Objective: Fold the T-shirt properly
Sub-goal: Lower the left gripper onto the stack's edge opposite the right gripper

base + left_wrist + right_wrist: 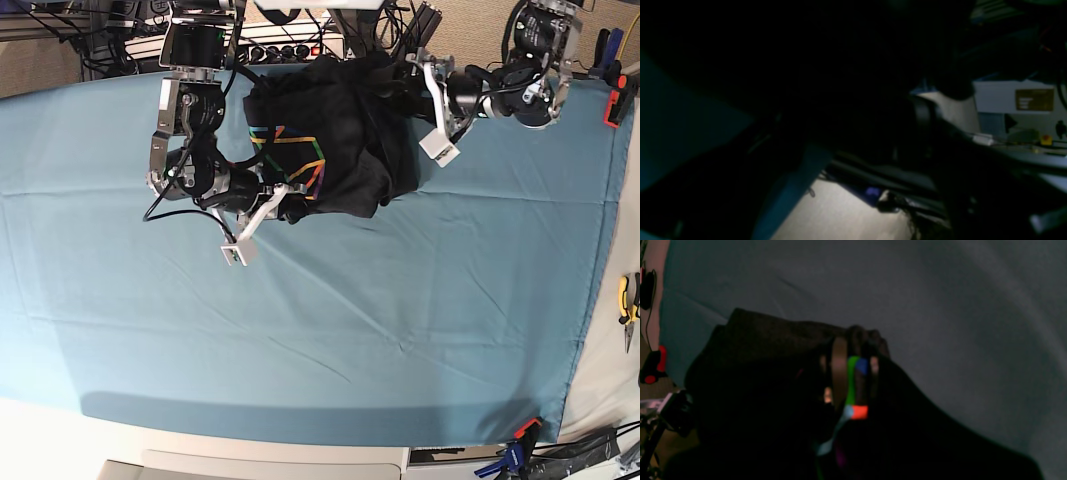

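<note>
In the left wrist view almost everything was dark. The large black cloth T-shirt (pixel 840 83) filled the upper and middle frame, blocking the left gripper, so I could not tell there whether its claw was spread or pressed together. A strip of teal table cloth (pixel 680 133) showed at the left edge, and pale floor (pixel 846 216) lay at the bottom centre.

In the right wrist view the T-shirt (pixel 766 350) was bunched across the lower left and centre, with green, blue and orange bits of its rainbow line print showing among the folds. The right gripper (pixel 848 373) sat in the middle of the frame with its fingers (pixel 839 366) buried in the cloth, pinching a fold of it. Teal table cloth (pixel 940 306) filled the upper and right parts.

In the base view the T-shirt (pixel 345 130) lay crumpled at the upper centre of the teal table cloth (pixel 350 330), its print facing up on the left half. The right gripper (pixel 280 195) gripped the shirt's lower left edge. The left gripper (pixel 415 70) met the shirt's upper right edge; its claw was part open.
</note>
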Controlling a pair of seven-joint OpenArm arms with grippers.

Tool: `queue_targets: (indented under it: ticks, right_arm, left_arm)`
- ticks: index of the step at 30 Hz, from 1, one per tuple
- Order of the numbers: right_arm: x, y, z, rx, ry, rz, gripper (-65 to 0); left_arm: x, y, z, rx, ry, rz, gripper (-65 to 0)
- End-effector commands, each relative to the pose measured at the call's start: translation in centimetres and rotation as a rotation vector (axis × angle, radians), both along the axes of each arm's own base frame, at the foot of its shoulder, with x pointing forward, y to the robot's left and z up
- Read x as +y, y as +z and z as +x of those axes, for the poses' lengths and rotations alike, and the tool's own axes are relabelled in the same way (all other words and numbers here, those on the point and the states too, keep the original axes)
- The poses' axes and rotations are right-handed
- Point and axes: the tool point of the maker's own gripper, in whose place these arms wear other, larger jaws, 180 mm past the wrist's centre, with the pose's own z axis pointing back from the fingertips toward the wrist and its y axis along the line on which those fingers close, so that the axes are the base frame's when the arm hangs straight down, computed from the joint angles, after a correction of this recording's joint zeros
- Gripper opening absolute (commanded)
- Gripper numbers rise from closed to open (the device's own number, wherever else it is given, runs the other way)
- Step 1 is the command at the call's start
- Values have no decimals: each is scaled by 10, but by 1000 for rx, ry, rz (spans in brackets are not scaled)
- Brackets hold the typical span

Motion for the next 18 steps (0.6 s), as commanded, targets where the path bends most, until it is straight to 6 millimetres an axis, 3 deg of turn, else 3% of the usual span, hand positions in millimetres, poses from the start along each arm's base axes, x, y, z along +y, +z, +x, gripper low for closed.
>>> queue_targets:
  ticks: [1,11,18]
  right_arm:
    - [1,13,11,-52,0,7,-650]
    - [1,13,11,-53,0,7,-650]
    - [2,14,11,-61,13,5,-650]
  left_arm:
    - [-6,14,6,-36,5,-43,-234]
    - [-31,72,-9,-192,-35,-109,-234]
    - [-29,67,-6,-226,-21,-56,-234]
